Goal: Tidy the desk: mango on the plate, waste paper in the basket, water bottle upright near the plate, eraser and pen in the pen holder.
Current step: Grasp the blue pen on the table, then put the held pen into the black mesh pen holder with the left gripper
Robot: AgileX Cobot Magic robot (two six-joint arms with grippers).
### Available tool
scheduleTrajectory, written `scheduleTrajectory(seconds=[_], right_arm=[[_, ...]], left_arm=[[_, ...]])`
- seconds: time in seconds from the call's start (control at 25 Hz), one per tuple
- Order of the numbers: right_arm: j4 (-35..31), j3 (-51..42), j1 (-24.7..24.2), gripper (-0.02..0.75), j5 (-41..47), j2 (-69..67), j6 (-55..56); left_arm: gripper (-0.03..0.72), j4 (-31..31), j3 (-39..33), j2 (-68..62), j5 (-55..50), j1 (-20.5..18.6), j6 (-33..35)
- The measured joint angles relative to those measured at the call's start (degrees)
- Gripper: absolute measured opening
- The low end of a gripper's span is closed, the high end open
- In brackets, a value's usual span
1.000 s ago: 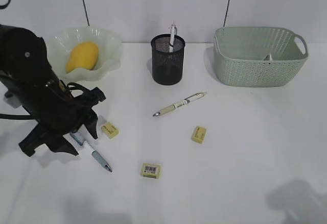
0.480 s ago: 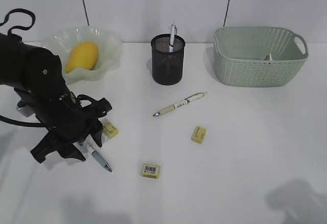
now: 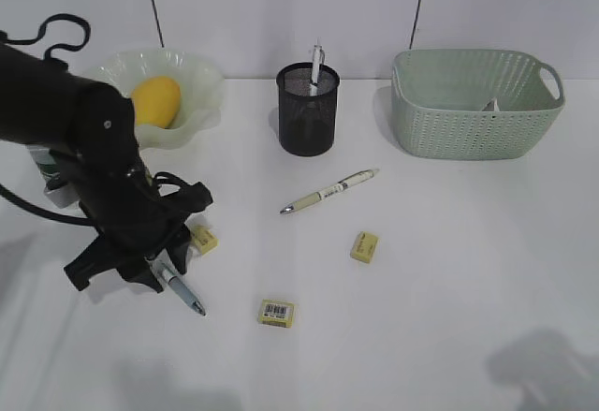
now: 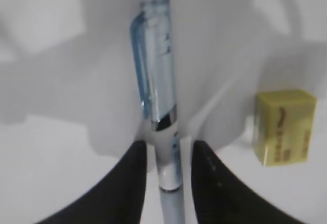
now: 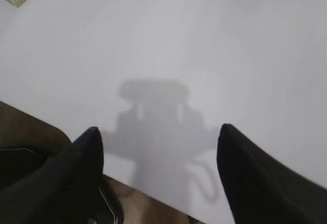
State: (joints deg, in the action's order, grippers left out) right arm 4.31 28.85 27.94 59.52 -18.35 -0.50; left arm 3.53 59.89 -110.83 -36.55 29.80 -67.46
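A blue-grey pen (image 3: 180,286) lies on the white desk (image 3: 449,271) at the front left. My left gripper (image 3: 153,271) is down over its upper end. In the left wrist view the pen (image 4: 158,96) runs between the black jaws of the left gripper (image 4: 168,155), with a thin gap on each side. A yellow eraser (image 4: 283,127) lies just right of it. A second pen (image 3: 329,191) lies mid-desk. The mango (image 3: 154,100) is on the plate (image 3: 201,79). The black pen holder (image 3: 308,110) has one pen in it. My right gripper (image 5: 158,142) is open and empty.
Three yellow erasers (image 3: 201,237), (image 3: 365,246), (image 3: 277,313) lie on the desk. The green basket (image 3: 473,111) stands at the back right with a bit of white paper (image 3: 490,105) inside. Part of the water bottle (image 3: 44,169) shows behind my left arm. Below the right gripper is the desk's front edge (image 5: 102,170).
My left arm has shifted right and lowered onto the blue-grey pen, and its jaws have narrowed around it. The pen and erasers have not moved.
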Motion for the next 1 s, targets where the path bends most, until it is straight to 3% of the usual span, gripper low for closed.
scheduleTrajectory(seconds=[0.28,0.8,1.0], right_arm=[[0.0,0.0,0.0,0.551,0.0,0.0,0.0],[0.0,0.0,0.0,0.55,0.0,0.0,0.0],[0.0,0.0,0.0,0.55,0.0,0.0,0.0]], left_arm=[[0.095,-2.6,3.4,-1.4,-3.1,0.0,0.0],[0.096,-4.5,7.8,5.5,-3.4,1.2,0.0],[0.096,-5.9,8.1,11.3,2.1,1.4,0.0]])
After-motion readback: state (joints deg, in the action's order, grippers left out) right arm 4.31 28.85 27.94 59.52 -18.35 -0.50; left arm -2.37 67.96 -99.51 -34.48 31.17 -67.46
